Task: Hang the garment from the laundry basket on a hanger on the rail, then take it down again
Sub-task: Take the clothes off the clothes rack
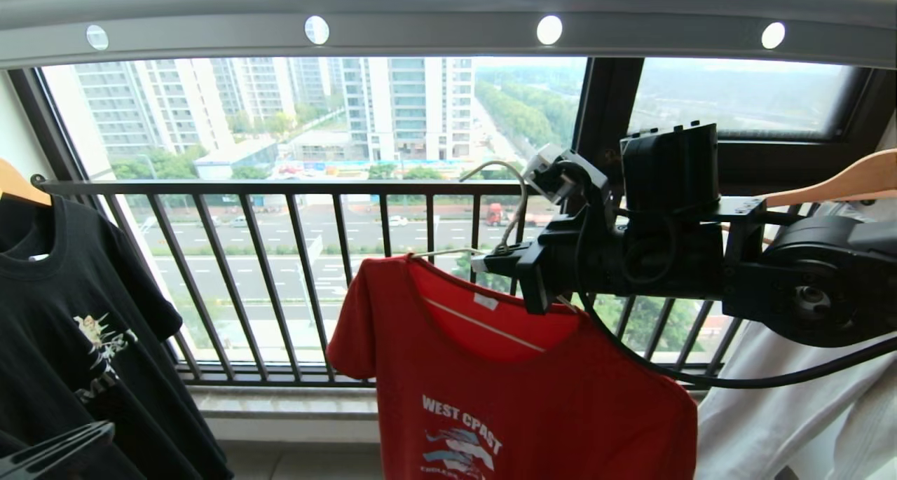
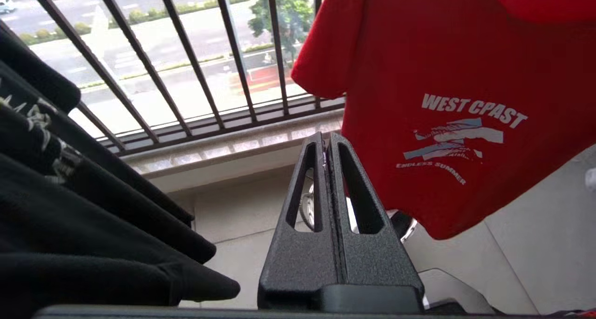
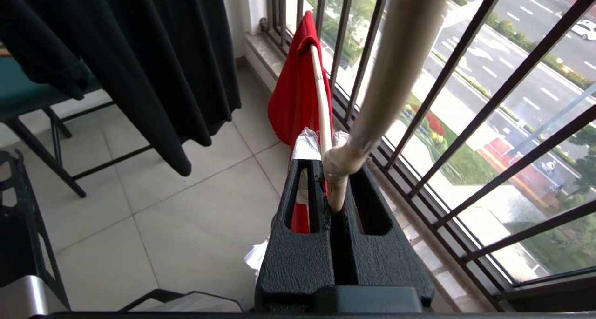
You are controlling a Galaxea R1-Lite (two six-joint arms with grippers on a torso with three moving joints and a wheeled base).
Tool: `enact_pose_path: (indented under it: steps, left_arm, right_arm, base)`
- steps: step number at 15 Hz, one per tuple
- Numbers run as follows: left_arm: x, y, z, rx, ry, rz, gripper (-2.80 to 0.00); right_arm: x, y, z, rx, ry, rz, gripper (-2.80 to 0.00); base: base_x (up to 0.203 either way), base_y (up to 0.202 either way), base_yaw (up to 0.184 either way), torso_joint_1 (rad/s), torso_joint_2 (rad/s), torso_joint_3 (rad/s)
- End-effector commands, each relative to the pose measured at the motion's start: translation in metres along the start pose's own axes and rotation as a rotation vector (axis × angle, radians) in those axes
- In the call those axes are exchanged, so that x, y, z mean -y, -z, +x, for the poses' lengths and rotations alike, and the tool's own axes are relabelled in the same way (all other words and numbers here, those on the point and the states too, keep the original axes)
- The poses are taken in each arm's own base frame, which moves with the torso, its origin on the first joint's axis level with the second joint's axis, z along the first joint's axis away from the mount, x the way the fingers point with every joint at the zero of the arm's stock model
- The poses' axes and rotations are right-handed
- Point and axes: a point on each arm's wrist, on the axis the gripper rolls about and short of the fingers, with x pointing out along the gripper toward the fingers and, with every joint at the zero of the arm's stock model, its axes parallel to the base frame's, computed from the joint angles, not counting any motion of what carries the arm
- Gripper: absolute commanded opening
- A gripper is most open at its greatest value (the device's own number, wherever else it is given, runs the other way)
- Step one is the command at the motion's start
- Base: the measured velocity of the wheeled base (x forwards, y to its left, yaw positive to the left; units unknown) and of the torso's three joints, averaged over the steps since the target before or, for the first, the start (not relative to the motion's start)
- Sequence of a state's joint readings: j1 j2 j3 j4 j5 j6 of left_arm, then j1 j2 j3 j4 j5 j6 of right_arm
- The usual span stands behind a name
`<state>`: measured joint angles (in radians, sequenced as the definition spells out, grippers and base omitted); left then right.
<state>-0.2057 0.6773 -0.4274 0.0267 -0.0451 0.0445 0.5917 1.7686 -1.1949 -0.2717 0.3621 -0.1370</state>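
1. The rail (image 1: pixel 448 28) runs wide across the top of the head view, its round holes lit from behind, and the hanger's hook hangs well below it, not yet on anything.
2. The garment (image 1: pixel 518 389) is draped on the hanger (image 1: pixel 515 210) in mid-air before the window railing (image 1: pixel 280 270), with a black T-shirt (image 1: pixel 77 340) to the left and a white shirt (image 1: pixel 792 410) to the right. The laundry basket shows in part at the left edge of the right wrist view.
3. My right gripper (image 3: pixel 336 195) reaches in from the right and pinches the hanger at its twisted neck, so the whole load hangs from that one thin wire.
4. My left gripper (image 2: pixel 327 144) sits low on the left with its fingers pressed together on nothing, near the red hem but apart from it.
5. Risks, as I judge them: the wire could swivel in my pinch and tip the hook off line with a hole, or the shirt could slide off the lower shoulder.
6. Both the head view and the right wrist view show the neck seated between my fingers; only the left wrist view shows the garment's free lower edge; only the head view shows the rail.
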Motion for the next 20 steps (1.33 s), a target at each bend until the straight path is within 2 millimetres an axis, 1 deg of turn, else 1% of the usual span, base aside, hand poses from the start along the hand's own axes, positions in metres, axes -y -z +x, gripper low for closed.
enact_pose_path:
  steps: [1,3,5,6,7,8,9,11,13,15,17,20]
  left_arm:
    - [0.013,-0.032,0.088,-0.251,0.123,0.012,-2.8]
    - [0.033,-0.049,0.135,-0.307,0.197,0.004,-2.8]
    - [0.055,-0.066,0.173,-0.314,0.249,-0.007,-2.8]
    - [0.063,-0.072,0.185,-0.314,0.265,-0.021,-2.8]
    - [0.071,-0.071,0.193,-0.334,0.279,-0.041,-2.8]
    - [0.076,-0.073,0.195,-0.334,0.283,-0.072,-2.8]
    - [0.077,-0.079,0.192,-0.32,0.285,-0.102,0.0]
    - [0.077,-0.095,0.182,-0.318,0.279,-0.147,0.0]
    - [0.075,-0.108,0.171,-0.3,0.269,-0.223,0.0]
    - [0.074,-0.109,0.172,-0.284,0.204,-0.215,0.0]
    - [0.073,-0.105,0.178,-0.265,0.12,-0.182,0.0]
    - [0.074,-0.102,0.184,-0.246,0.111,-0.168,0.0]
  right_arm:
    - [-0.004,0.003,0.011,-0.013,-0.019,0.013,-2.8]
    - [-0.004,-0.002,0.011,0.002,-0.018,0.049,-2.8]
    - [-0.004,-0.005,0.009,0.014,-0.017,0.066,-2.8]
    - [-0.004,-0.006,0.01,0.016,-0.016,0.072,-2.8]
    - [-0.004,-0.006,0.011,0.015,-0.017,0.074,-2.8]
    - [-0.004,-0.007,0.01,0.016,-0.019,0.075,-2.8]
    - [-0.005,-0.007,0.01,0.016,-0.021,0.074,-2.8]
    - [-0.006,-0.007,0.01,0.018,-0.022,0.075,-2.8]
    - [-0.011,-0.01,0.009,0.021,-0.033,0.077,-2.8]
    - [-0.015,-0.012,0.007,0.03,-0.042,0.103,-2.8]
    - [-0.017,-0.014,0.006,0.031,-0.048,0.1,-2.8]
    - [-0.023,-0.017,0.002,0.036,-0.061,0.094,-2.8]
  base:
    - [0.0,0.0,0.0,0.0,0.0,0.0]
    - [0.0,0.0,0.0,0.0,0.0,0.0]
    - [0.0,0.0,0.0,0.0,0.0,0.0]
    - [0.0,0.0,0.0,0.0,0.0,0.0]
    - [0.0,0.0,0.0,0.0,0.0,0.0]
    - [0.0,0.0,0.0,0.0,0.0,0.0]
    - [0.0,0.0,0.0,0.0,0.0,0.0]
    - [0.0,0.0,0.0,0.0,0.0,0.0]
    - [0.0,0.0,0.0,0.0,0.0,0.0]
    - [0.0,0.0,0.0,0.0,0.0,0.0]
    - [0.0,0.0,0.0,0.0,0.0,0.0]
    - [0.0,0.0,0.0,0.0,0.0,0.0]
